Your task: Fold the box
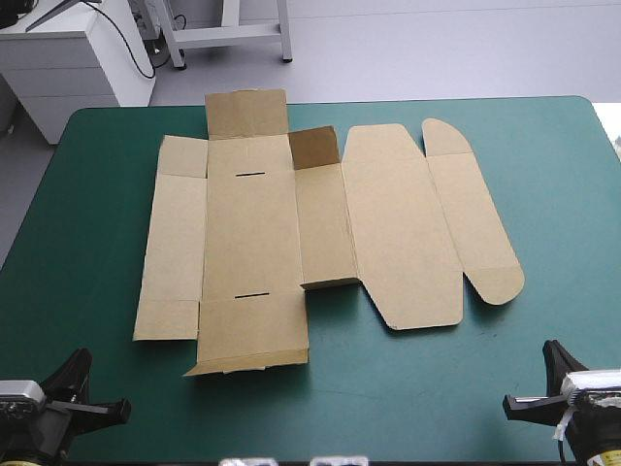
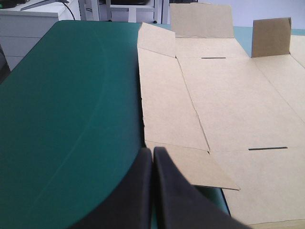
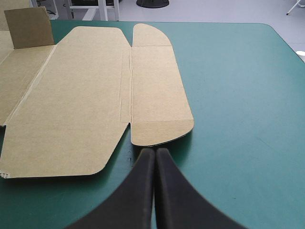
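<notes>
Brown box (image 1: 320, 223) lies unfolded at the tabletop's (image 1: 543, 369) centre, two small flaps (image 1: 315, 148) raised at its far edge. Left gripper (image 2: 152, 155) and right gripper (image 3: 155, 153), near the tabletop's near corners, are pressed together and empty. The board looks light and stiff; outer panel edges offer the likeliest hold.

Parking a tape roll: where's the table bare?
Bare: the strip between the box and the table's right edge, and the near strip from left end effector to right end effector. Crowded: the middle, under the box.

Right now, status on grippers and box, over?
Left gripper shut, right gripper shut, both clear of the box. Box unfolded, mostly flat. Nothing in the way.
</notes>
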You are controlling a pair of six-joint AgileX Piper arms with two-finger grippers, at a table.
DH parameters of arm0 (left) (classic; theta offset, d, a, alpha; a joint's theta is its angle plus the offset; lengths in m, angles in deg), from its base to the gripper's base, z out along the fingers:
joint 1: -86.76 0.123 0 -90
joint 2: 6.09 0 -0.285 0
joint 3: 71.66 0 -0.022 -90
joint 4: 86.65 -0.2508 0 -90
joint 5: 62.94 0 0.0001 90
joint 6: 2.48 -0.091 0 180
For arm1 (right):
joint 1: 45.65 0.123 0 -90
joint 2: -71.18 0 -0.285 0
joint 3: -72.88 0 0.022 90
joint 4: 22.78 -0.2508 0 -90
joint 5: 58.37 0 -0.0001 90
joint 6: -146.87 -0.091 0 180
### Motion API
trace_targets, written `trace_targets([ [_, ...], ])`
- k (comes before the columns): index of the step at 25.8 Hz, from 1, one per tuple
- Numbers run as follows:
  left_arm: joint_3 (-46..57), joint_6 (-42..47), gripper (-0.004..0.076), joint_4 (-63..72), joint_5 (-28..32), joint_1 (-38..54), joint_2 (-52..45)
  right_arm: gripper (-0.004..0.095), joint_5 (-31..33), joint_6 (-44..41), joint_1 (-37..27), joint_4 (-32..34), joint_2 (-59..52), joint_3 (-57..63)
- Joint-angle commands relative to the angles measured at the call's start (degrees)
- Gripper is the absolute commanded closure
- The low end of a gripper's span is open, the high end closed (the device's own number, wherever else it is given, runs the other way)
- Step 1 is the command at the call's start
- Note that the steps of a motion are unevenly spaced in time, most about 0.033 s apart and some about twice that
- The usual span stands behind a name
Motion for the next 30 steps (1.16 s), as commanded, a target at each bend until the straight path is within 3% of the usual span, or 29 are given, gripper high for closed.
trace_targets([
  [1, -1.44, 0.62, 0.0732, -0.15, 4.25, 0.12, 1.14, 0.0928, -4.46, 0.22, 0.10, 0.22, -1.41, -1.57],
  [11, -1.44, 0.62, 0.0732, 0.48, 4.36, 0.12, 1.14, 0.0928, -4.46, 0.22, 0.10, 0.22, -1.41, -1.57],
  [16, -2.26, 2.25, 0.0732, 0.77, 7.97, 0.12, 1.57, 0.0928, -4.46, 0.22, 0.10, 0.22, -1.41, -1.57],
  [19, -5.42, 3.90, 0.0732, -0.41, 6.33, 0.12, 4.94, 0.0928, -4.46, 0.22, 0.10, 0.22, -1.41, -1.57],
  [25, -18.89, 3.32, 0.0732, -6.16, 4.29, 0.12, 26.43, 0.0928, -4.46, 0.22, 0.10, 0.22, -1.41, -1.57],
  [29, -29.11, 3.20, 0.0732, -9.50, -0.45, 0.12, 46.05, 0.0928, -4.46, 0.22, 0.10, 0.22, -1.41, -1.57],
  [30, -32.29, 1.22, 0.0731, -10.33, -4.46, 0.12, 52.09, 0.0928, -4.46, 0.22, 0.10, 0.22, -1.41, -1.57],
])
